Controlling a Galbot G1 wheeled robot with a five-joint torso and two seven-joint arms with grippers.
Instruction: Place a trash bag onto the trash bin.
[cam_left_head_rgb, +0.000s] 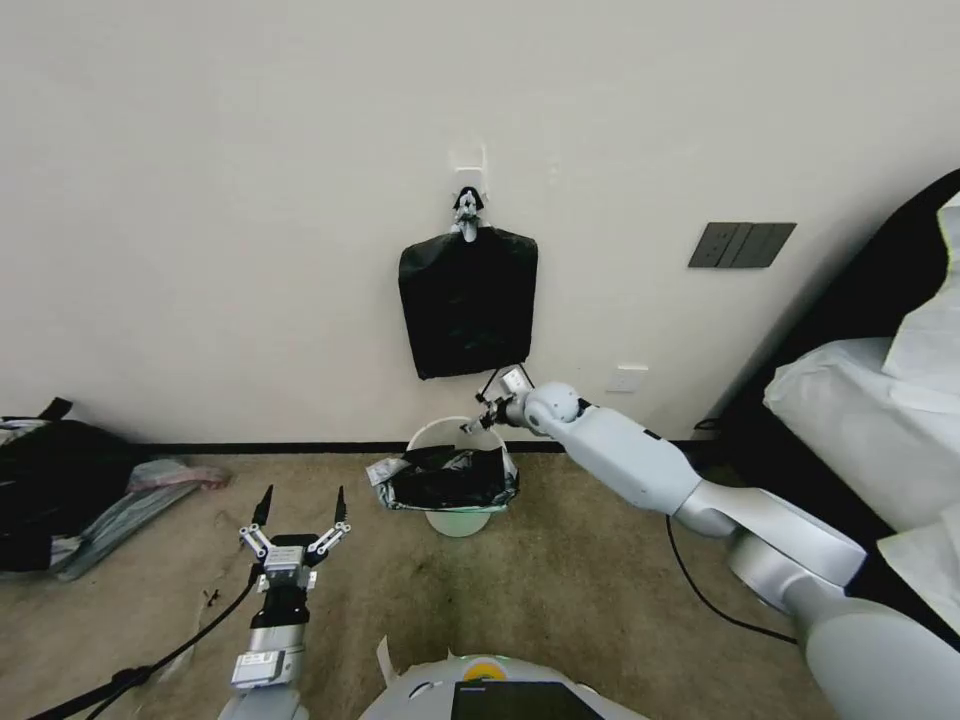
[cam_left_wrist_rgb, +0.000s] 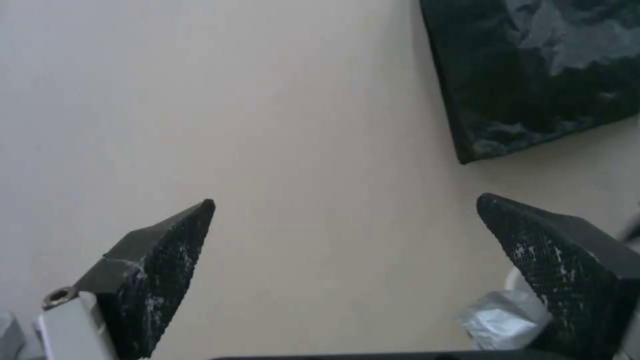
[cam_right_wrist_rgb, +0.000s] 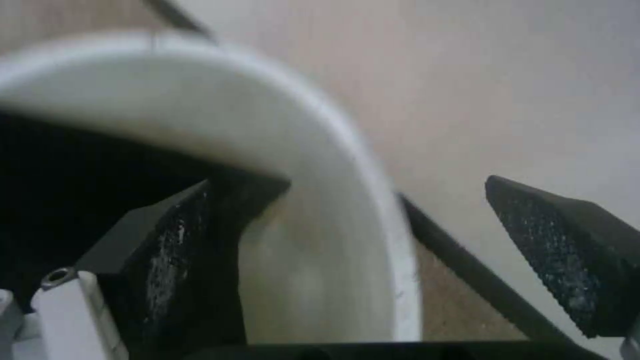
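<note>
The trash bin (cam_left_head_rgb: 458, 520) is a small white bucket on the carpet by the wall. The trash bag (cam_left_head_rgb: 450, 478), black and wrinkly, lies over its front rim and hangs inside, with a greyish flap at the left. My right gripper (cam_left_head_rgb: 478, 420) is at the bin's back right rim. In the right wrist view the right gripper (cam_right_wrist_rgb: 347, 181) is open and straddles the white rim (cam_right_wrist_rgb: 373, 165), one finger inside beside the black film (cam_right_wrist_rgb: 80, 170). My left gripper (cam_left_head_rgb: 300, 505) stands open above the carpet, left of the bin, and holds nothing (cam_left_wrist_rgb: 347, 200).
A flat black bundle (cam_left_head_rgb: 468, 300) hangs from a wall hook just above the bin (cam_left_wrist_rgb: 533, 65). Dark bags and cloth (cam_left_head_rgb: 60, 490) lie on the floor at the left. A bed with white linen (cam_left_head_rgb: 870, 430) stands at the right. A black cable (cam_left_head_rgb: 700, 590) crosses the carpet.
</note>
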